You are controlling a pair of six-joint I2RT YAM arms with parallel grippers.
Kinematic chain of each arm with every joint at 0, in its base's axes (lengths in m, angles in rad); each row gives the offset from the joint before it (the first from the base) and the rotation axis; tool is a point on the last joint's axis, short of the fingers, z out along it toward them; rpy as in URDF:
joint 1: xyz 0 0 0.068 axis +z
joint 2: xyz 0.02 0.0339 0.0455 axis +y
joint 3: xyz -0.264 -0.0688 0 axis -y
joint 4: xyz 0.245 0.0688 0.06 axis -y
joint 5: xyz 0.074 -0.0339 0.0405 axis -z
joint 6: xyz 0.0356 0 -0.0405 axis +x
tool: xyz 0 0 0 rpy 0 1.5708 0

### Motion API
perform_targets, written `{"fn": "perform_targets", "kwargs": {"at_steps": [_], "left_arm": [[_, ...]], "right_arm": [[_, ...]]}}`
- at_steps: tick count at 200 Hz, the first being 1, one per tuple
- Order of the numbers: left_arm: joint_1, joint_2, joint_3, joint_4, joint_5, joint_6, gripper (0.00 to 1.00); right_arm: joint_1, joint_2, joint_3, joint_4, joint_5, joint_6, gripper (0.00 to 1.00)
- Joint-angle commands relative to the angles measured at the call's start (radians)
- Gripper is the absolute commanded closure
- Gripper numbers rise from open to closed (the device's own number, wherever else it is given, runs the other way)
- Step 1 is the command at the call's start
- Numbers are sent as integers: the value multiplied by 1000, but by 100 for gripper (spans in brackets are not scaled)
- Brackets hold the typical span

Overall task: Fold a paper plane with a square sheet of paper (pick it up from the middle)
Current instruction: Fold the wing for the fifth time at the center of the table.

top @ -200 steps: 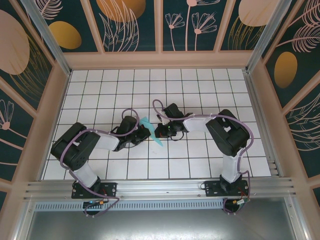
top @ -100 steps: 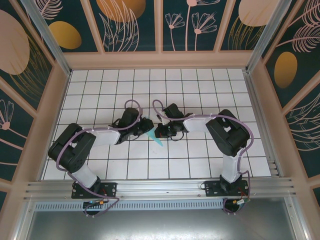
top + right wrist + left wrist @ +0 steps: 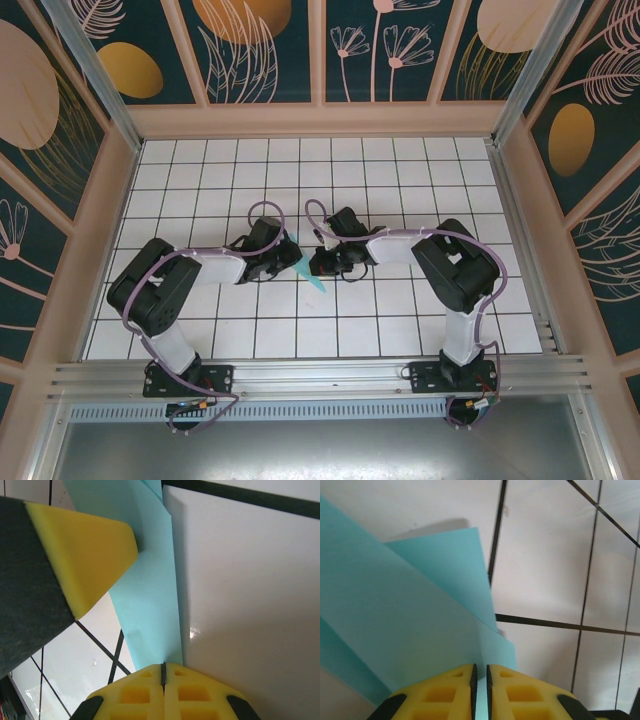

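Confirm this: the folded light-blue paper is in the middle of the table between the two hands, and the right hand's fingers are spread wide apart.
Wrong on the right hand: the right wrist view shows its fingers shut together, pinching the folded light-blue paper. The rest stands: the paper is in the middle of the table, between it and the left hand.

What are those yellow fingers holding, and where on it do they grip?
The thin folded light-blue paper sheet: the right arm's fingers pinch one edge, and the left arm's fingers are still part open at another edge.
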State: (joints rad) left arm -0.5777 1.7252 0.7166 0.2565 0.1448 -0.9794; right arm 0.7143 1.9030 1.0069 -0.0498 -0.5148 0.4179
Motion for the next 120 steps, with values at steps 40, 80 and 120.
{"fn": "perform_targets", "kwargs": {"at_steps": [40,80,120], "left_arm": [[7,-42,-27,-54,-133,-72,84],[9,-63,-48,-84,-184,-113,86],[11,-105,-55,-94,-205,-121,87]], "right_arm": [[-3,54,-45,-69,82,-19,100],[-3,59,-51,-71,90,-18,100],[-3,39,-48,-55,71,-15,100]]}}
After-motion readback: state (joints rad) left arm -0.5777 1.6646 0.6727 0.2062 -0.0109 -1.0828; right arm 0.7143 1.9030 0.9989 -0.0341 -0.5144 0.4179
